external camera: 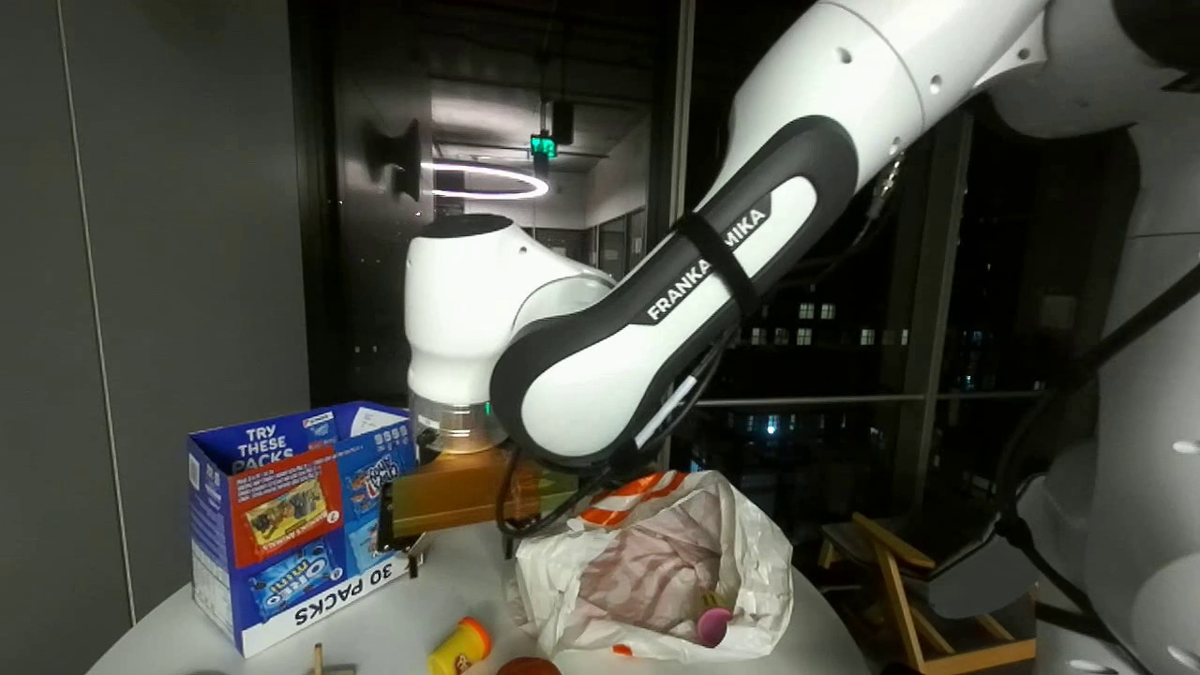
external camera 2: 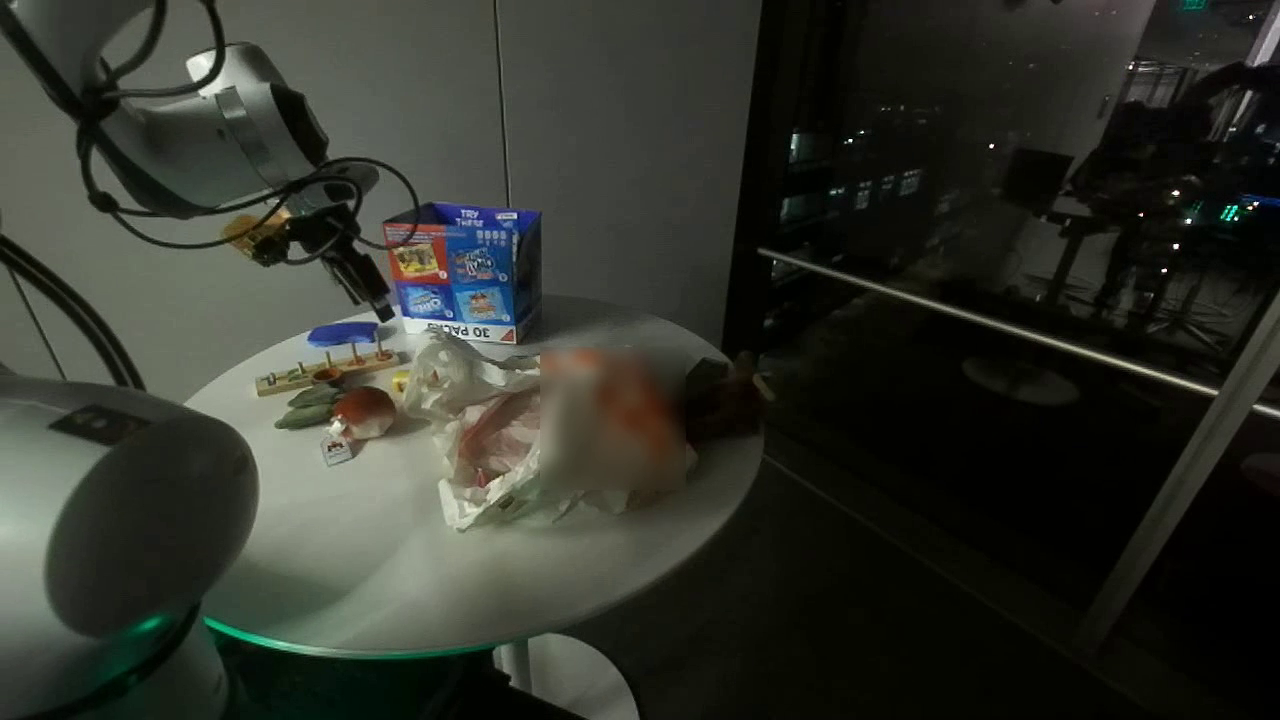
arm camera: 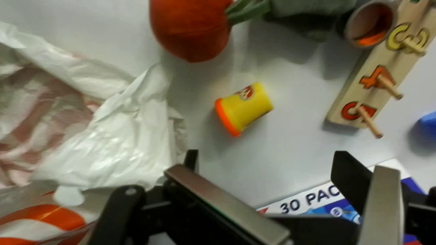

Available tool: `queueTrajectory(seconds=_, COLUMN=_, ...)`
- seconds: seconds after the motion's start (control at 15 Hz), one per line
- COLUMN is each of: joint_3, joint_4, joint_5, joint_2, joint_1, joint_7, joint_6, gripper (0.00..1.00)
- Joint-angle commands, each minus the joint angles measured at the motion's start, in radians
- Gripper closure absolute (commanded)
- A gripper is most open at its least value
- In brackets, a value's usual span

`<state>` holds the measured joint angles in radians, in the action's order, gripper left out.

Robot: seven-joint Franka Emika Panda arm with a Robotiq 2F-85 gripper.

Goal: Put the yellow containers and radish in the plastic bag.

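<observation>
So the white plastic bag (arm camera: 136, 136) is thin, crinkly stuff with orange stripes, slumped down the left side of the wrist view; a pink-ended thing (external camera: 714, 626) sits in its mouth in an exterior view, can't tell what. The yellow, orange-lidded cylindrical container (arm camera: 250, 107) lies on its side near mid-frame on the smooth white tabletop (arm camera: 293, 143), with the round red plush-looking radish (arm camera: 190, 29) at the top edge. The gripper (arm camera: 269, 165) is spread wide, just air in its grasp. The blue cardboard snack box (external camera: 309, 525) reads "TRY THESE PACKS", "30 PACKS" and Oreo Mini; the robot arm (external camera: 684, 291) says "FRANKA".
</observation>
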<state>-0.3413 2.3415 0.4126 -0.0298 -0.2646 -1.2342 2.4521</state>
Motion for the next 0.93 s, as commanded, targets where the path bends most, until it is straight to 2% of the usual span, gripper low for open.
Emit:
queueTrajectory(seconds=0.0, joint_3=-0.014, joint_4=-0.153, joint_5=-0.232, joint_2=0.134, joint_1=-0.049, joint_7=0.165, joint_6=-0.091, gripper=0.00)
queueTrajectory(seconds=0.13, joint_3=-0.002, joint_4=-0.226, joint_5=-0.258, joint_2=0.175, joint_1=-0.072, joint_7=0.098, joint_6=-0.211, gripper=0.00)
queueTrajectory(seconds=0.27, joint_3=0.024, joint_4=-0.275, joint_5=-0.201, joint_2=0.211, joint_1=-0.094, joint_7=-0.015, joint_6=-0.266, gripper=0.00)
queueTrajectory(seconds=0.33, joint_3=0.037, joint_4=-0.287, joint_5=-0.158, joint_2=0.219, joint_1=-0.104, joint_7=-0.061, joint_6=-0.268, gripper=0.00)
queueTrajectory(seconds=0.4, joint_3=0.027, joint_4=-0.222, joint_5=-0.210, joint_2=0.177, joint_1=-0.095, joint_7=0.022, joint_6=-0.228, gripper=0.00)
queueTrajectory(seconds=0.67, joint_3=0.046, joint_4=-0.258, joint_5=-0.182, joint_2=0.210, joint_1=-0.102, joint_7=-0.027, joint_6=-0.243, gripper=0.00)
queueTrajectory(seconds=0.87, joint_3=0.062, joint_4=-0.259, joint_5=-0.247, joint_2=0.215, joint_1=-0.094, joint_7=-0.142, joint_6=-0.220, gripper=0.00)
